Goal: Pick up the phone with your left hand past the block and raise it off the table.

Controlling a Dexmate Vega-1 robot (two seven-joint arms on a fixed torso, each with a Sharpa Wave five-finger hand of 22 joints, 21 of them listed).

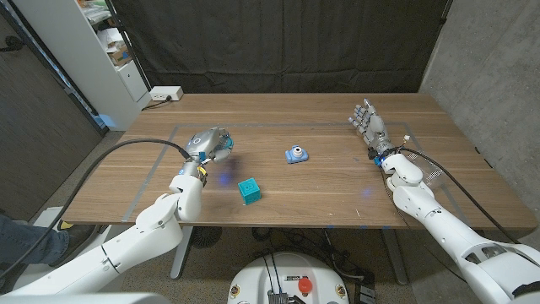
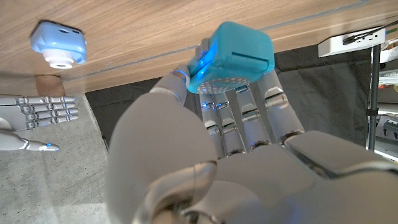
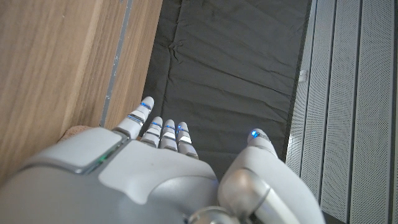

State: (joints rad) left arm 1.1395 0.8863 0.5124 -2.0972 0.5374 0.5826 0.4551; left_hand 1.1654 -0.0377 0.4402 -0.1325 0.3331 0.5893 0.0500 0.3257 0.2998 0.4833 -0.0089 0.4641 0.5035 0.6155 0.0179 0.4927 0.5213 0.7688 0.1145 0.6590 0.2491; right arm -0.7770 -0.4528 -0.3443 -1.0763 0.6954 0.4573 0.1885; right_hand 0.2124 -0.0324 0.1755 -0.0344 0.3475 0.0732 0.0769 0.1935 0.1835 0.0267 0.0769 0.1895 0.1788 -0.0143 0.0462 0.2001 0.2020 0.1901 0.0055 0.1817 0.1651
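Worktop (image 1: 321, 190) carries the teal block (image 1: 249, 191), with a small blue toy camera (image 1: 296, 154) beyond it. Left of the block, the left hand (image 1: 209, 143) has its fingers (image 2: 249, 112) clamped on the blue phone (image 2: 231, 57); the left wrist view shows it clear of the wood. Right hand (image 1: 369, 125), far right of the block, has fingers apart, holding nothing.

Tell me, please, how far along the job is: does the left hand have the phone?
Done: the left hand has reached beyond the teal block and grips the turquoise phone in its fingers. In hand: the lift. The hand is above the table, and the gap under the phone is clear. Left: nothing, it is plainly off the wood. The right hand waits open.
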